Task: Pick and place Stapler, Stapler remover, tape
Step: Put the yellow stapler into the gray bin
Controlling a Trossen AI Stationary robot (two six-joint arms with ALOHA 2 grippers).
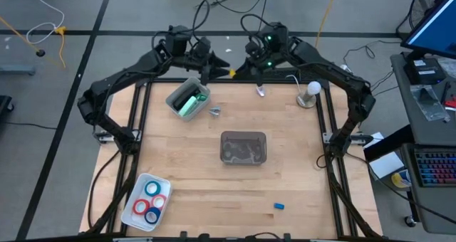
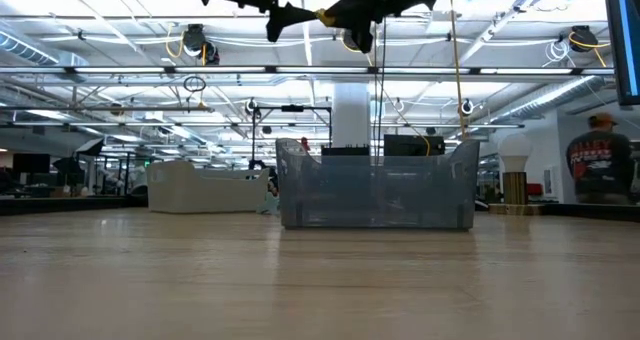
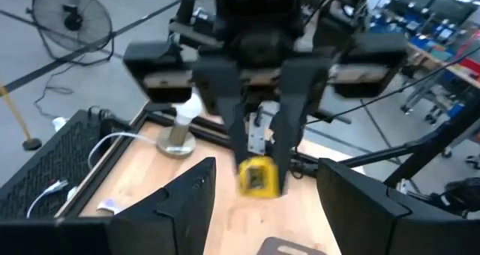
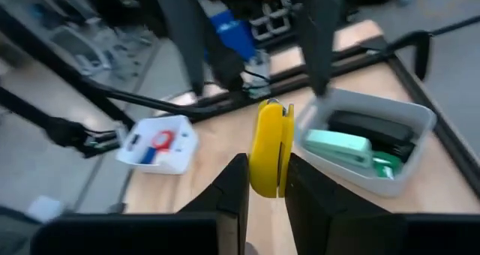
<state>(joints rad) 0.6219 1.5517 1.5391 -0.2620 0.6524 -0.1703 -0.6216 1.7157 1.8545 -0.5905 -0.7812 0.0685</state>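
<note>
Stapler [image 1: 187, 104] is the mint-green bar lying in the white bin [image 1: 173, 95] near the table's far left, next to a dark item [image 4: 371, 131] I can't identify. The low view mostly just gets the clear bin [image 2: 375, 185], whose contents are too murky to call in either view. The tape rolls [image 1: 151, 199], two blue and two reddish, are tiny from above and sit in a white tray [image 1: 132, 211] at the near left corner. Two silvery stapler remover pieces [image 1: 214, 112] lie loose on the wood, one beside the white bin and the other [image 1: 261, 92] near the far edge.

The wooden table [image 1: 299, 171] also has a bulb on a stand [image 1: 311, 92] at the far right and a small blue bit [image 1: 279, 206] near the front. The room behind is an open workshop with a person [image 2: 600, 160] standing off to the side.

Both arms meet high over the far edge, facing each other. The right gripper [image 4: 268, 165] is clamped on a flat yellow piece [image 4: 270, 146]; no idea what it is. The left gripper [image 3: 266, 171] hovers right in front with its fingers wide apart, holding nothing
</note>
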